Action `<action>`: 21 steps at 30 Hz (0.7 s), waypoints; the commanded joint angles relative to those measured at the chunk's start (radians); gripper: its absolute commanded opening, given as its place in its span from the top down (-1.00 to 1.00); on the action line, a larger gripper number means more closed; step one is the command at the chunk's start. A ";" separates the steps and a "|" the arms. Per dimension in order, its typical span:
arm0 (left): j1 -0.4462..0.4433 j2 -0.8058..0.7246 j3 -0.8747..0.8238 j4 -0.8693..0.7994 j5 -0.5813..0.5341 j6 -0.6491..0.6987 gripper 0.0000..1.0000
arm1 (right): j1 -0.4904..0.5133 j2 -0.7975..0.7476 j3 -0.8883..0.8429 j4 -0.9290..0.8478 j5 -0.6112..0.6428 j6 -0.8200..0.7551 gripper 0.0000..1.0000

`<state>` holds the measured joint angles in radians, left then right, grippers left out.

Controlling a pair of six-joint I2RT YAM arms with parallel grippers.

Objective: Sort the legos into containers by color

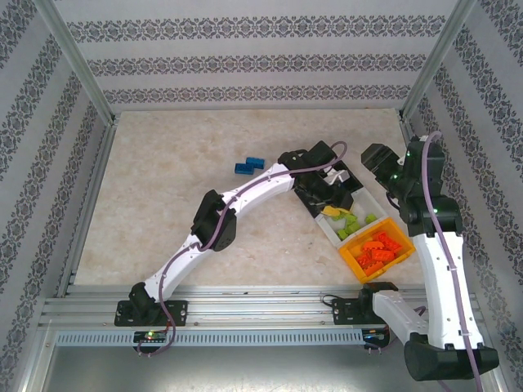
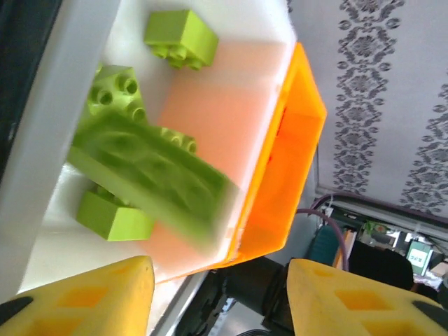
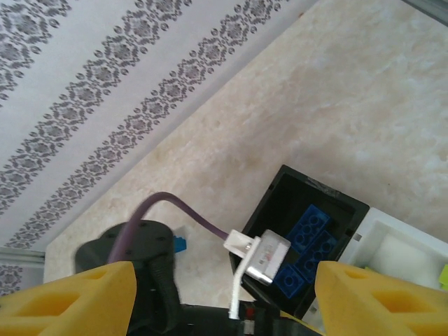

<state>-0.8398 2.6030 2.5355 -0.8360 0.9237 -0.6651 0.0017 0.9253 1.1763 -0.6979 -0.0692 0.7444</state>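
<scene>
Patterned wallpaper closes in a beige marbled table (image 1: 163,188), and the white bin (image 2: 224,84) near its right side is the place to measure from. The orange bin (image 2: 301,133) touches it on the near side and holds orange-red bricks (image 1: 377,249). The black bin (image 3: 280,203) sits against its far side with blue bricks (image 3: 308,234) inside.

The left gripper (image 2: 220,301) hangs directly above the white bin, its yellow fingers spread wide with nothing between them. Below it, lime green bricks (image 2: 178,35) rest on the bin floor. One longer green brick (image 2: 154,175) shows as a smear across them; the blur suggests it is dropping in, though I cannot say whether it has landed. The right gripper (image 3: 224,304) is also spread and empty, raised beyond the black bin and looking down into it.

The step in hand looks like the deposit of green into the white bin, and most of the sort seems done. Two loose blue bricks (image 1: 249,165) lie on the bare table well to the left of the white bin and a little farther back, close together. Next, the left arm should rise clear of the bin walls, swing to that pair, close on one brick without nudging its neighbour, and carry it to the black bin.
</scene>
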 commanded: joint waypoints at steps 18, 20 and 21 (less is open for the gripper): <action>0.058 -0.044 0.042 -0.101 -0.083 0.072 -0.34 | -0.036 0.080 0.004 0.084 -0.066 0.012 -0.41; 0.072 -0.066 0.026 -0.129 -0.117 0.083 -0.34 | -0.035 0.088 -0.004 0.111 -0.069 0.029 -0.41; 0.081 -0.084 0.007 -0.133 -0.128 0.084 -0.34 | -0.035 0.096 -0.011 0.128 -0.075 0.038 -0.41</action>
<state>-0.7872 2.5980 2.5671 -0.8921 0.8478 -0.6243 -0.0246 1.0134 1.1709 -0.6395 -0.1211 0.7483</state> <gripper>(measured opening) 0.668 0.705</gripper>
